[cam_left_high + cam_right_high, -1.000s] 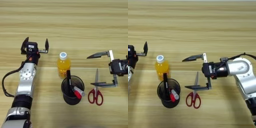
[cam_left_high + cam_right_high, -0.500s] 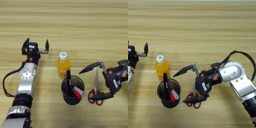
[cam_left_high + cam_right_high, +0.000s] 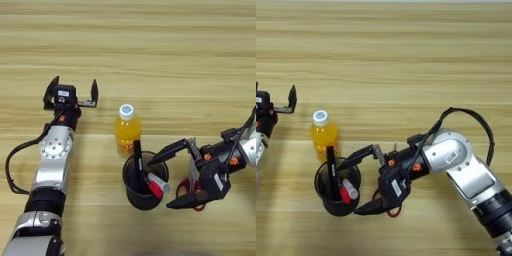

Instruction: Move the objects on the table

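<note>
Right gripper (image 3: 171, 177) spread wide, just beside pen cup (image 3: 145, 181) holding the marker (image 3: 156, 183); bottle (image 3: 127, 130) touching cup's far side; left gripper (image 3: 71, 92) apart, idle above the surface (image 3: 150, 50); risk: upper finger clips cup rim, tipping it into bottle.

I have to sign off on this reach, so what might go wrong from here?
The right gripper, fingers wide open, is close beside the black pen cup; its upper finger could knock the cup over or snag the markers sticking out. The orange drink bottle stands right behind the cup and may topple too. Red-handled scissors lie under the gripper and could get dragged.
</note>
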Robot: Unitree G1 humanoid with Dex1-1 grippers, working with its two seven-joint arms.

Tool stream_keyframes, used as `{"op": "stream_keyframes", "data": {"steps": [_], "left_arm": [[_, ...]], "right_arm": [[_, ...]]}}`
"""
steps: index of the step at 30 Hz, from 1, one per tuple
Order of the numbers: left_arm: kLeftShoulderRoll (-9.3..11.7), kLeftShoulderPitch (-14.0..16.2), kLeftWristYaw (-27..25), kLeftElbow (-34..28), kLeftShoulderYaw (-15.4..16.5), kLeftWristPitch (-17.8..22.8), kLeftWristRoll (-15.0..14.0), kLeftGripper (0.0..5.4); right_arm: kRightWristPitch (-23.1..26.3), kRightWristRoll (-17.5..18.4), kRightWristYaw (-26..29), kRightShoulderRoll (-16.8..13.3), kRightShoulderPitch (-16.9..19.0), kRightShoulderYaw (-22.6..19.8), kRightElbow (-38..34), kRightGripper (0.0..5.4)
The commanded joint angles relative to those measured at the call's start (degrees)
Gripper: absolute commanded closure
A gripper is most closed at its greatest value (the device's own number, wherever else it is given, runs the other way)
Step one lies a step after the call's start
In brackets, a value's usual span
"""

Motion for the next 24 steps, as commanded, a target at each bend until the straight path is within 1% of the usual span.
{"op": "stream_keyframes", "data": {"steps": [1,3,5,8,9,11,12,13,15,17,19,20,21,24], "left_arm": [[-0.3,-0.4,0.0,-0.5,-0.1,-0.1,-0.5,0.00],[-0.3,-0.4,0.0,-0.5,-0.1,-0.1,-0.5,0.00],[-0.3,-0.4,0.0,-0.4,-0.1,-0.2,-0.5,0.00],[-0.3,-0.4,0.0,-0.4,-0.1,-0.2,-0.5,0.00],[-0.3,-0.4,0.0,-0.4,-0.1,-0.2,-0.5,0.00],[-0.3,-0.4,0.0,-0.4,-0.1,-0.2,-0.4,0.00],[-0.3,-0.4,0.0,-0.4,-0.1,-0.2,-0.4,0.00],[-0.3,-0.4,0.0,-0.4,-0.2,-0.2,-0.4,0.00],[-0.4,-0.4,0.0,-0.4,-0.2,-0.2,-0.4,0.00],[-0.4,-0.4,0.0,-0.3,-0.2,-0.3,-0.4,0.00],[-0.4,-0.5,0.0,-0.3,-0.2,-0.3,-0.4,0.00],[-0.4,-0.5,0.0,-0.2,-0.2,-0.3,-0.4,0.00],[-0.4,-0.5,0.0,-0.2,-0.2,-0.3,-0.4,0.00],[-0.4,-0.6,0.0,-0.1,-0.2,-0.3,-0.4,0.00]], "right_arm": [[-1.4,-0.9,-0.8,0.4,-1.7,0.6,1.2,1.61],[-1.7,-1.0,-1.0,0.4,-1.8,0.9,1.7,1.81],[-1.9,-1.1,-1.2,0.4,-1.9,1.2,2.1,2.14],[-2.2,-1.4,-1.4,0.4,-2.0,1.6,2.6,2.50],[-2.3,-1.5,-1.4,0.4,-2.1,1.7,2.7,2.55],[-2.9,-2.0,-1.6,0.4,-2.2,1.9,3.3,2.86],[-3.1,-2.2,-1.6,0.4,-2.2,2.0,3.5,2.92],[-3.2,-2.3,-1.7,0.3,-2.3,2.1,3.7,3.13],[-3.4,-2.3,-1.8,0.3,-2.3,2.2,3.8,3.28],[-3.5,-2.3,-2.0,0.2,-2.3,2.3,3.9,3.61],[-3.6,-2.3,-2.2,0.1,-2.4,2.4,3.9,3.76],[-3.7,-2.3,-2.2,0.1,-2.4,2.4,4.0,3.95],[-3.7,-2.2,-2.3,0.1,-2.4,2.4,4.0,4.01],[-3.7,-2.1,-2.4,0.1,-2.5,2.5,4.0,4.43]]}}
